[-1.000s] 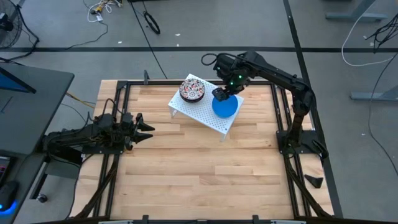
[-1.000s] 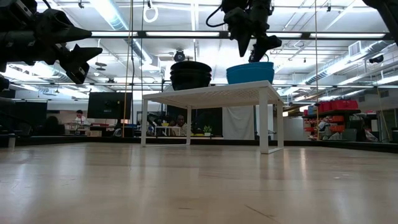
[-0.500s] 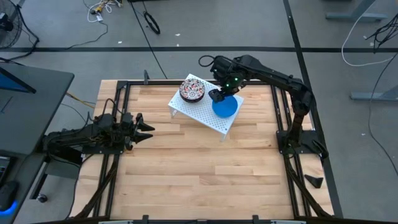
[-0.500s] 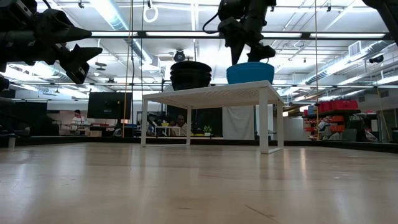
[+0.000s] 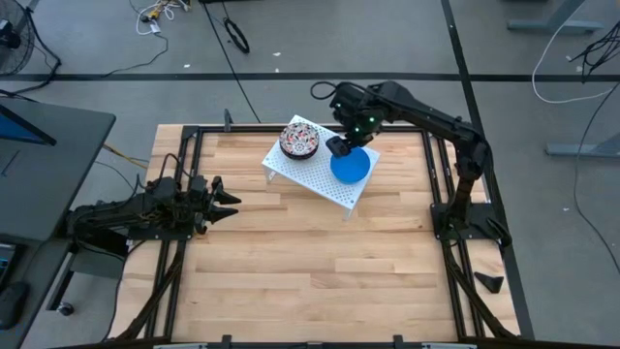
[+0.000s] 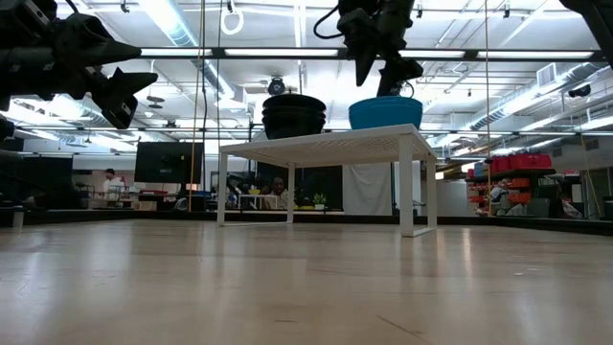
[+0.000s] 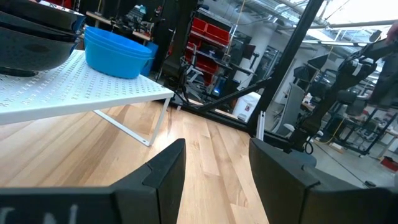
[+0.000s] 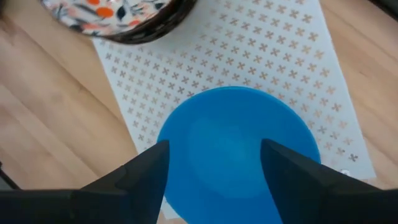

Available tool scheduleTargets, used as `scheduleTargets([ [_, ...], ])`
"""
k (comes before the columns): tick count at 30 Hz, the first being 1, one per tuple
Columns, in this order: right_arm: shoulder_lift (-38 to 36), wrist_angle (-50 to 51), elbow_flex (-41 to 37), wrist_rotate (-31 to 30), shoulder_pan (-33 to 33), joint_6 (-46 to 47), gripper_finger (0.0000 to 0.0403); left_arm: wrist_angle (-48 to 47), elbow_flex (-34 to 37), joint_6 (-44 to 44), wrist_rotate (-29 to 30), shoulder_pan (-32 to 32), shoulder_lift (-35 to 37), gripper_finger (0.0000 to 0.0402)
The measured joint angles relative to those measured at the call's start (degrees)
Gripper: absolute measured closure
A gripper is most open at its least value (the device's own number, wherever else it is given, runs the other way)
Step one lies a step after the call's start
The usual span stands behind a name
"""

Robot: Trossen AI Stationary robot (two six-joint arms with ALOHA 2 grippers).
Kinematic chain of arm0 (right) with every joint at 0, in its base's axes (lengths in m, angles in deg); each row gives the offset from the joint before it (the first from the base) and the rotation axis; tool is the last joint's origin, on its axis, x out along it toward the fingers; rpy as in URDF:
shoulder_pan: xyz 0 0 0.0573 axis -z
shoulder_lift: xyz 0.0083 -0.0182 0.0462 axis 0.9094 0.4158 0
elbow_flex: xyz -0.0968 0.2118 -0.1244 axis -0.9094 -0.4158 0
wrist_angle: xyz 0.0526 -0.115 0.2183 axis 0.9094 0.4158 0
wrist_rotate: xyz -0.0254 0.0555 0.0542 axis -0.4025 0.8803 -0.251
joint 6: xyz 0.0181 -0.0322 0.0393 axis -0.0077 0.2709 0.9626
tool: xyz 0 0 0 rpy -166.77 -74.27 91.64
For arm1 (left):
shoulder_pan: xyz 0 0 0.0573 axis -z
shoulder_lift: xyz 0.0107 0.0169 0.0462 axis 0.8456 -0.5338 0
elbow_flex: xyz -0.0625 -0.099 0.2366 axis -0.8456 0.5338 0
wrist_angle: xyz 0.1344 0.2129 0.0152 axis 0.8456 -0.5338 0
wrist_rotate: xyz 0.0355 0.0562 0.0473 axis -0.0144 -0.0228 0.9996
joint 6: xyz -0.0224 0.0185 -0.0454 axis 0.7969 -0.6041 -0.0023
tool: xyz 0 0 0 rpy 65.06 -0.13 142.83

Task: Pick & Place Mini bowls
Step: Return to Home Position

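Observation:
A white perforated rack (image 5: 320,165) stands on its legs at the table's far middle. On it rest nested blue mini bowls (image 5: 353,168) (image 6: 385,112) (image 7: 118,50) and, to their left, a stack of speckled mini bowls with dark outsides (image 5: 298,141) (image 6: 294,115) (image 8: 118,15). My right gripper (image 5: 341,145) (image 6: 378,69) hangs open just above the blue bowls (image 8: 239,149), pointing steeply down, its fingers near one side of the rim without touching. My left gripper (image 5: 225,201) (image 7: 217,180) waits open at the table's left edge, level, with nothing in it.
Bare wooden table lies in front of the rack and to both sides. A black metal frame (image 5: 194,131) runs round the table's edges. The right arm's base (image 5: 463,218) stands at the right edge.
My right gripper has dipped a little toward the blue bowls' rim, tipping slightly, and has come back up. It has stayed open over them. The bowls and the rack have kept their places.

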Motion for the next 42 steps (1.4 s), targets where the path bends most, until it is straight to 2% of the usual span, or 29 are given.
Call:
scheduleTargets([
  [7, -1.2, -1.9, 0.0, -0.1, -0.1, -8.4, 0.0167, 0.0, 0.0, 0.0, 0.0, 0.0, 0.0, 0.022],
  [13, -4.7, -8.1, -0.5, -1.8, -0.1, -11.1, 0.0236, 0.0, 0.0, 0.0, 0.0, 0.0, 0.0, 0.022],
  [17, -9.1, -14.2, -6.1, -1.8, 0.0, -13.6, 0.029, 0.0, 0.0, 0.0, 0.0, 0.0, 0.0, 0.022],
  [23, -20.8, -27.3, -22.3, -1.8, 0.6, -17.2, 0.0353, 0.0, 0.0, 0.0, 0.0, 0.0, 0.0, 0.022],
  [30, -37.0, -44.3, -44.8, -5.5, 2.3, -22.4, 0.0397, 0.0, 0.0, 0.0, 0.0, 0.0, 0.0, 0.022],
  [42, -64.7, -64.6, -78.4, -5.6, 6.9, -22.8, 0.0398, 0.0, 0.0, 0.0, 0.0, 0.0, 0.0, 0.022],
])
